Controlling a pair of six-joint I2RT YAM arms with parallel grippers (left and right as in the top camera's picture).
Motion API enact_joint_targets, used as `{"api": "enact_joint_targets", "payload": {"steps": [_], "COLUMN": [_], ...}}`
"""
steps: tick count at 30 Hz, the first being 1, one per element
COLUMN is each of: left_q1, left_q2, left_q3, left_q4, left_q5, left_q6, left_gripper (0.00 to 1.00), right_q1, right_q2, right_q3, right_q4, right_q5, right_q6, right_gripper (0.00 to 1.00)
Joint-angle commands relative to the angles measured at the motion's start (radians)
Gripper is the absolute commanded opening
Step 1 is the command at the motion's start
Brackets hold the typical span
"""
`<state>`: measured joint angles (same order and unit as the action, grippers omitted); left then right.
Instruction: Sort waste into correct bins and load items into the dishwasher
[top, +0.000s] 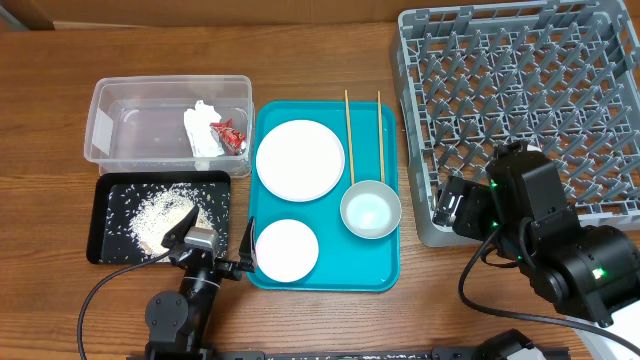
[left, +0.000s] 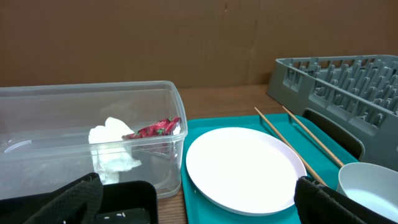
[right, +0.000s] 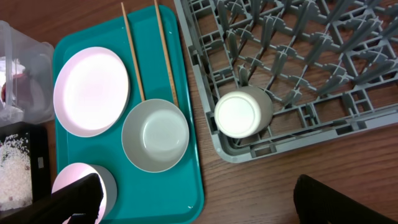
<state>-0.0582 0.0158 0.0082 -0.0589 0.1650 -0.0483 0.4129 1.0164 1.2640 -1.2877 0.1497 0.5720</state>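
The clear tub (top: 170, 82) holds a white tissue (top: 203, 130) and a red-and-white wrapper (top: 231, 135). The black tray (top: 100, 220) holds loose rice (top: 160, 215). On the teal tray (top: 330, 268) lie a large plate (top: 300, 160), an upside-down bowl (top: 286, 250), a bowl (top: 371, 211) and two chopsticks (top: 348, 135). A small cup (right: 239, 115) lies upside down in the front-left corner of the grey rack (top: 520, 70). My left gripper (top: 214, 238) is open and empty, between the black tray and the upside-down bowl. My right gripper (right: 199, 199) is open and empty, above the table near the rack's corner.
The left wrist view shows the tub (left: 62, 118), the large plate (left: 242, 168) and the rack (left: 348, 81) ahead. Bare wood table (top: 420, 300) lies between the teal tray and the rack. A cardboard wall stands behind the table.
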Motion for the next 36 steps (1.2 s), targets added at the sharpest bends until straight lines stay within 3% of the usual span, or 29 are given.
{"api": "enact_joint_targets", "payload": {"steps": [1,14,20,23,29,36], "left_q1": [0.006,0.006,0.006,0.006,0.006,0.006], "left_q2": [-0.010,-0.010,-0.010,-0.010,-0.010,-0.010], "left_q3": [-0.003,-0.003,-0.003,-0.003,-0.003,-0.003], "left_q4": [-0.001,-0.001,-0.001,-0.001,-0.001,-0.001], "left_q5": [0.011,0.011,0.011,0.011,0.011,0.011], "left_q6": [0.016,0.016,0.016,0.016,0.016,0.016], "left_gripper": [1.00,1.00,1.00,1.00,1.00,1.00], "right_q1": [-0.003,-0.003,0.025,0.106,0.328,0.338], "right_q2": [-0.004,-0.004,0.041,0.119,0.352,0.521], "right_q3": [0.012,0.012,0.001,-0.028,-0.063,-0.063], "right_q4": [0.002,0.064,0.178,0.176,0.171,0.214], "right_q5": [0.014,-0.027,-0.310,-0.344,-0.259,-0.082], "right_q6": [0.001,0.012,-0.003,-0.024,-0.131,-0.090], "right_gripper": [1.00,1.00,0.99,0.99,0.93,0.81]}}
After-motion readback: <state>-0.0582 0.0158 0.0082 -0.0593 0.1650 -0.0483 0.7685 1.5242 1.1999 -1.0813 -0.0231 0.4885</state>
